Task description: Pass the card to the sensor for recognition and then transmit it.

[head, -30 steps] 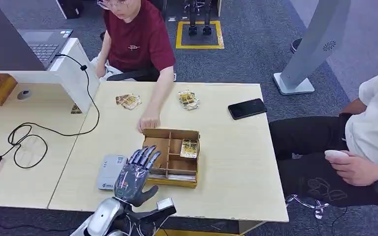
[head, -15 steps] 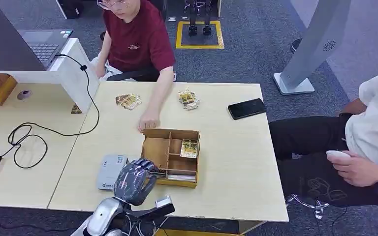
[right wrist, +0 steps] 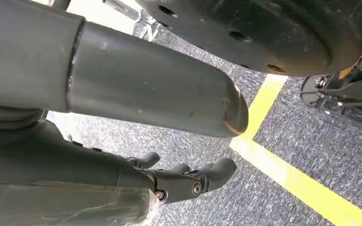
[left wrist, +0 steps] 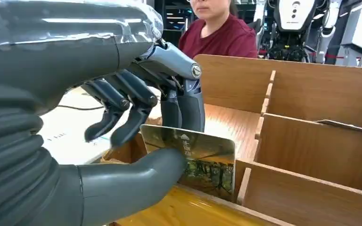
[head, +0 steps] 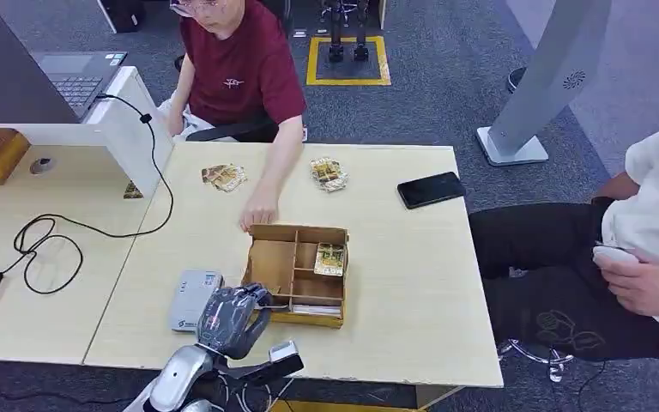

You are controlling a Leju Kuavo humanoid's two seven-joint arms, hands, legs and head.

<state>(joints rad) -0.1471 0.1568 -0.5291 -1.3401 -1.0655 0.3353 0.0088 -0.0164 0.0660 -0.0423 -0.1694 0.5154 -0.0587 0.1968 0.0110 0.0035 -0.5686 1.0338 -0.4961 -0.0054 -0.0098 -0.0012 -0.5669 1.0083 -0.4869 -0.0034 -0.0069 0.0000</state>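
Your left hand is pinching the card at the near-left corner of the wooden box.

In the left wrist view you are holding the card upright between the thumb and the darker fingers, its lower edge seemingly at the box's front wall, so you are in the pickup step and the card is not yet out of its compartment. Your right hand is hanging by the floor with fingers loosely apart, holding nothing. Next, you are looking at lifting the card clear of the wall without letting it slip, then carrying it left to the grey sensor lying on the tabletop just beside the box. A person's hand is resting at the box's far edge, so keep clear of it.
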